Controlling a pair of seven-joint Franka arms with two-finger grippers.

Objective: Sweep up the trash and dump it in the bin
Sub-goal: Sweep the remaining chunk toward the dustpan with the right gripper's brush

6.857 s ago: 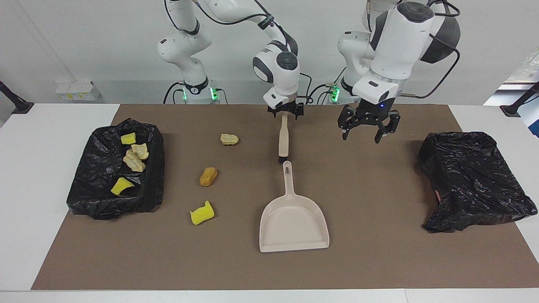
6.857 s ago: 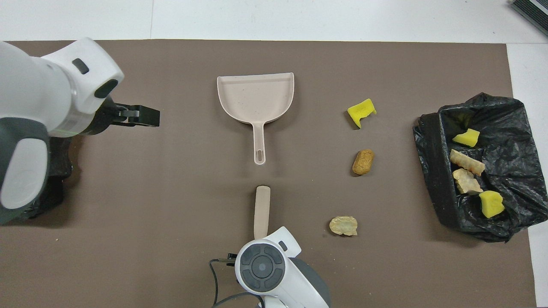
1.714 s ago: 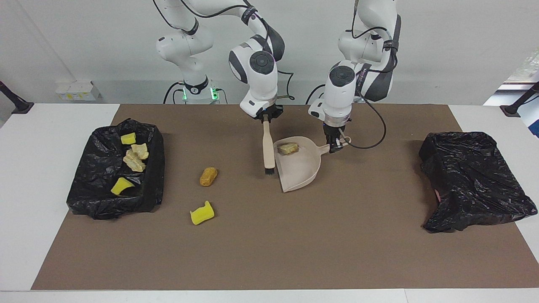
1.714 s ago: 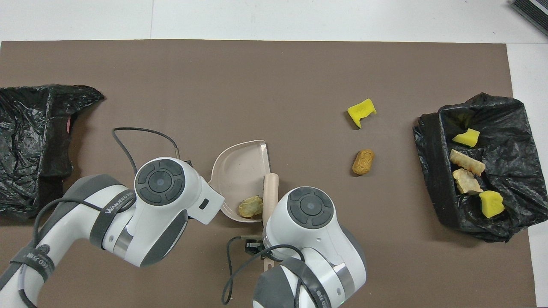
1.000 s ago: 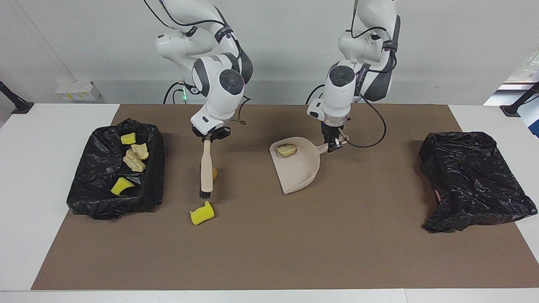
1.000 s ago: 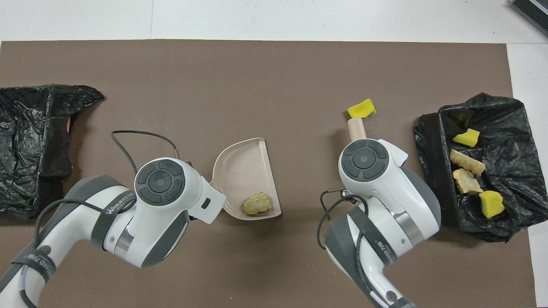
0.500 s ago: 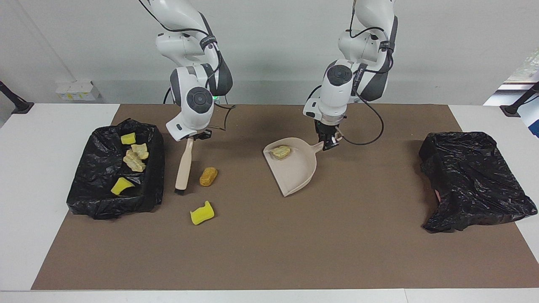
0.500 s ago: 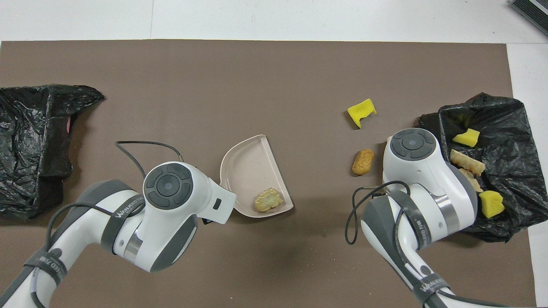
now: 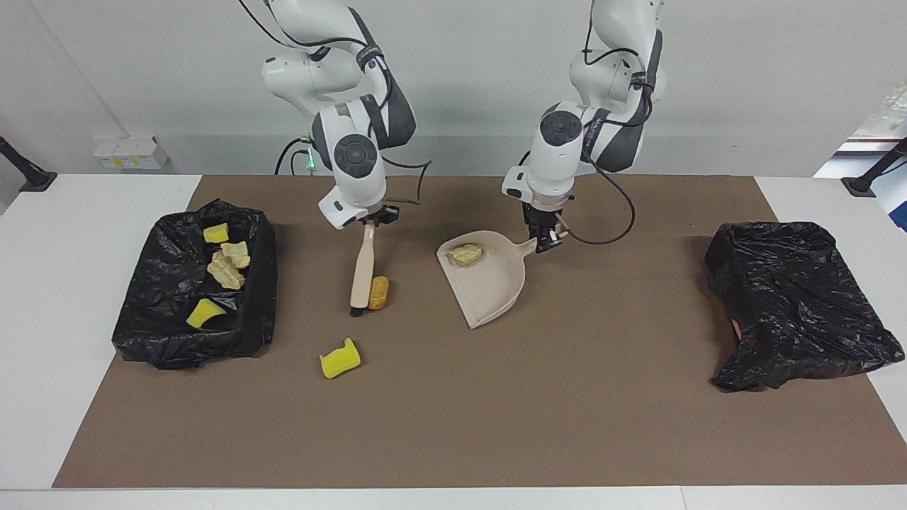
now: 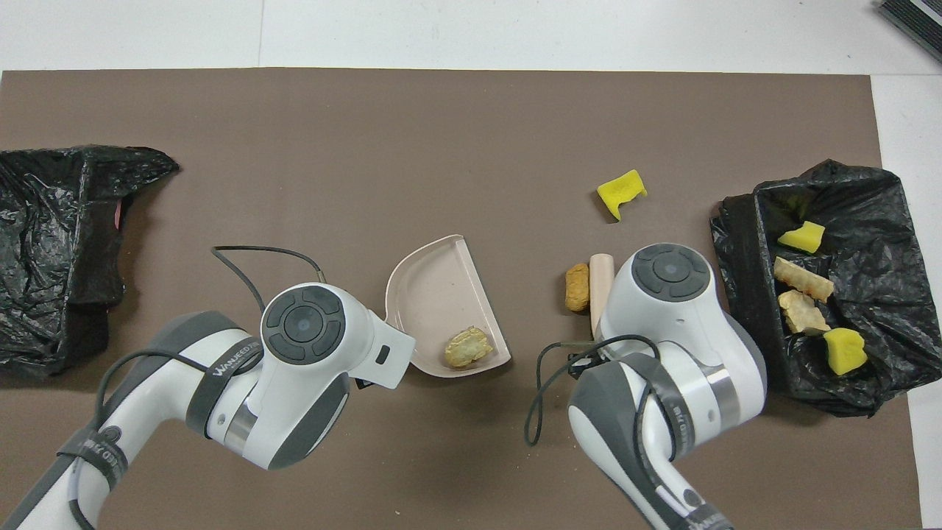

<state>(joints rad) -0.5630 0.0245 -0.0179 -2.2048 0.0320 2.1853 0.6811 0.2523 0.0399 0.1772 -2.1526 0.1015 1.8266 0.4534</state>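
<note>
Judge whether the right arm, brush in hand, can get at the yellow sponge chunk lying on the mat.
Probably yes. The right gripper holds the brush beside the orange lump; bare mat lies between it and the sponge chunk.

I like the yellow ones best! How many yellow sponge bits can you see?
3. One yellow sponge bit lies loose on the brown mat. Two more, one and another, sit in the open black bin bag. Others may be hidden inside the bag.

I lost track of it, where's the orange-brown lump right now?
The orange-brown lump lies on the mat against the brush held by the right gripper, between the dustpan and the bin.
</note>
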